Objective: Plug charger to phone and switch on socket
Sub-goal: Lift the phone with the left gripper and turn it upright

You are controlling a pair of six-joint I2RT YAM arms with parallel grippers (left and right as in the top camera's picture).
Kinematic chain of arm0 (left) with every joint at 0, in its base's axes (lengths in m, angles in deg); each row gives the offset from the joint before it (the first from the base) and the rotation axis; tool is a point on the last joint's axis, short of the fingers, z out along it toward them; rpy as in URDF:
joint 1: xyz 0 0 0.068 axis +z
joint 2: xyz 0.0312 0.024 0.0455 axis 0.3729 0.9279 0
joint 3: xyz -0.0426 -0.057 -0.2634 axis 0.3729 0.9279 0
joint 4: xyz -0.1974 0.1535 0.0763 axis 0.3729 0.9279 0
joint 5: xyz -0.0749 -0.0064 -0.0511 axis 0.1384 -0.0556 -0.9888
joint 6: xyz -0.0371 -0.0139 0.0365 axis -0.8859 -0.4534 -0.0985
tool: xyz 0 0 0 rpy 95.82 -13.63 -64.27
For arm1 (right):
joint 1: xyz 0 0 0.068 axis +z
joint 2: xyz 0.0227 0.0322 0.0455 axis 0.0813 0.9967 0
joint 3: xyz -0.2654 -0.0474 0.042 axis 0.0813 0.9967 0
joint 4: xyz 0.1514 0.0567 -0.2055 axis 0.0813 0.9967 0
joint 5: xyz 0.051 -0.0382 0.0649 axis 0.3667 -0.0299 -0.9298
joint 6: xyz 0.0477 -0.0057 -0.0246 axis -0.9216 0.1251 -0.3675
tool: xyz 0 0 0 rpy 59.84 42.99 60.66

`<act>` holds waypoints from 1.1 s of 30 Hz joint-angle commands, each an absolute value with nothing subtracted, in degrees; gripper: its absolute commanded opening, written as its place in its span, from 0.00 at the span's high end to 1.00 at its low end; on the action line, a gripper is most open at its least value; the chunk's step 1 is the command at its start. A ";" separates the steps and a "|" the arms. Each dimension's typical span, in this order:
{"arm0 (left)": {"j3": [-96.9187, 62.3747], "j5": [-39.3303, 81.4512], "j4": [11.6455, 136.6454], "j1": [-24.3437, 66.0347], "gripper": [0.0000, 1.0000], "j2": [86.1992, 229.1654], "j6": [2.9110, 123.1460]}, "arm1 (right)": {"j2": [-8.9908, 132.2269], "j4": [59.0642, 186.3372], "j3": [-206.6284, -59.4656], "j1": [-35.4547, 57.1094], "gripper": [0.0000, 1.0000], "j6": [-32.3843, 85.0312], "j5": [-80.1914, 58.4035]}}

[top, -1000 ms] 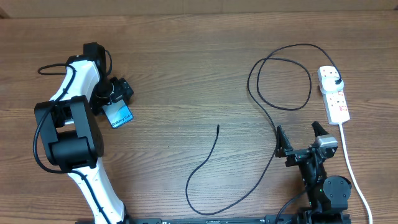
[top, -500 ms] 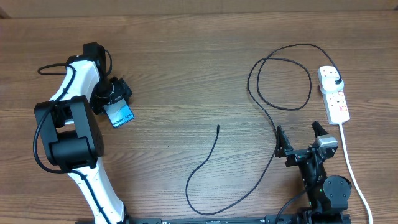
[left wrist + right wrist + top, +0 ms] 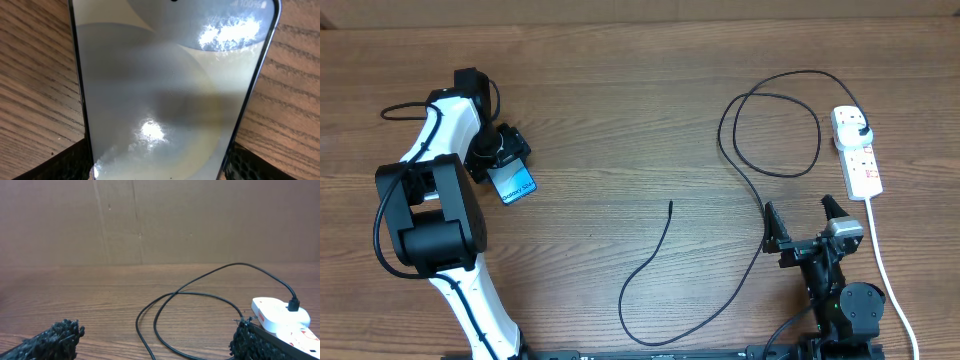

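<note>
So the only thing that's really moved in the last second is on the left. The left end effector (image 3: 503,160) has been narrowing in on the phone (image 3: 513,184), and the phone has shifted a hair on the tabletop (image 3: 620,100) with it. In the wrist view the two pads (image 3: 70,162) sit right up against its long edges, but it's impossible to tell whether they're properly clamping it or just brushing it. Looks like the robot is about to get the phone under control, which probably has to happen before any plugging.

Orientation: the phone lies flat, screen up, at the left side of the tabletop. Its long axis runs diagonally, with one end tucked under the end effector and the other pointing toward the near edge and a bit toward the middle. The camera hole and status bar are at the end under the wrist, so the port end is likely the exposed one toward the near edge.

In the middle, the charger (image 3: 655,245) hasn't budged. Its small free end is well apart from the phone and aims toward the far side.

Further right, the right end effector (image 3: 805,220) is spread wide with nothing in it, parked near the cable. The socket (image 3: 855,150) sits far right with the white plug head already in it, long axis running near-to-far.
</note>
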State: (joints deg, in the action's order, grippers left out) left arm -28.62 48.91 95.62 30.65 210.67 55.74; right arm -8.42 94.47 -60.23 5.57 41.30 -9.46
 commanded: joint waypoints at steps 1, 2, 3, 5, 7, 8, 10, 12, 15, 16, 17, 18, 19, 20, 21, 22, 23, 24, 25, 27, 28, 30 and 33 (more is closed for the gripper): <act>-27.11 45.91 95.18 30.45 0.22 211.96 55.32 | -8.99 94.30 -59.62 6.01 0.00 41.38 -8.89; -27.11 45.91 95.16 30.45 0.22 211.96 55.32 | -8.99 94.30 -59.62 6.01 0.00 41.38 -8.89; -27.11 45.91 95.16 30.45 0.22 211.96 55.32 | -8.99 94.30 -59.62 6.01 0.00 41.38 -8.89; -27.11 45.91 95.16 30.45 0.23 211.96 55.32 | -8.99 94.30 -59.62 6.01 0.00 41.38 -8.89; -27.11 45.91 95.18 30.45 0.25 211.96 55.32 | -8.99 94.30 -59.62 6.01 0.00 41.38 -8.89; -27.11 45.91 95.18 30.45 0.27 211.96 55.32 | -8.99 94.30 -59.62 6.01 0.00 41.38 -8.89; -27.11 45.91 95.16 30.45 0.31 211.96 55.32 | -8.99 94.30 -59.62 6.01 0.00 41.38 -8.89; -27.11 45.91 95.18 30.45 0.39 211.96 55.32 | -8.99 94.30 -59.62 6.01 0.00 41.38 -8.89; -27.11 45.89 95.16 30.45 0.53 211.96 55.32 | -8.99 94.30 -59.62 6.01 0.00 41.38 -8.89; -27.11 45.89 95.18 30.45 0.57 211.96 55.32 | -8.99 94.30 -59.62 6.01 0.00 41.38 -8.89; -27.11 45.89 95.18 30.45 0.60 211.96 55.32 | -8.99 94.30 -59.62 6.01 0.00 41.38 -8.89; -27.11 45.87 95.20 30.45 0.63 211.96 55.32 | -8.99 94.30 -59.62 6.01 0.00 41.38 -8.89; -27.11 45.87 95.20 30.45 0.65 211.96 55.32 | -8.99 94.30 -59.62 6.01 0.00 41.38 -8.89; -27.11 45.87 95.20 30.45 0.69 211.96 55.30 | -8.99 94.30 -59.62 6.01 0.00 41.38 -8.89; -27.11 45.87 95.20 30.45 0.71 211.96 55.32 | -8.99 94.30 -59.62 6.01 0.00 41.38 -8.89; -27.11 45.87 95.23 30.45 0.76 211.96 55.32 | -8.99 94.30 -59.62 6.01 0.00 41.38 -8.89; -27.11 45.87 95.23 30.45 0.78 211.96 55.32 | -8.99 94.30 -59.62 6.01 0.00 41.38 -8.89; -27.11 45.87 95.23 30.45 0.85 211.96 55.32 | -8.99 94.30 -59.62 6.01 0.00 41.38 -8.89; -27.11 45.89 95.23 30.45 0.90 211.96 55.32 | -8.99 94.30 -59.62 6.01 0.00 41.38 -8.89; -27.11 45.87 95.20 30.45 0.96 211.96 55.32 | -8.99 94.30 -59.62 6.01 0.00 41.38 -8.89; -27.11 45.89 95.20 30.45 0.96 211.96 55.32 | -8.99 94.30 -59.62 6.01 0.00 41.38 -8.89; -27.11 45.89 95.20 30.45 0.96 211.96 55.32 | -8.99 94.30 -59.62 6.01 0.00 41.38 -8.89; -27.11 45.89 95.20 30.45 0.96 211.96 55.35 | -8.99 94.30 -59.62 6.01 0.00 41.38 -8.89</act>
State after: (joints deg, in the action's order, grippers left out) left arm -28.62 48.91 95.60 30.63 210.65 55.74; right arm -8.42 94.47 -60.23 5.55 41.32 -9.44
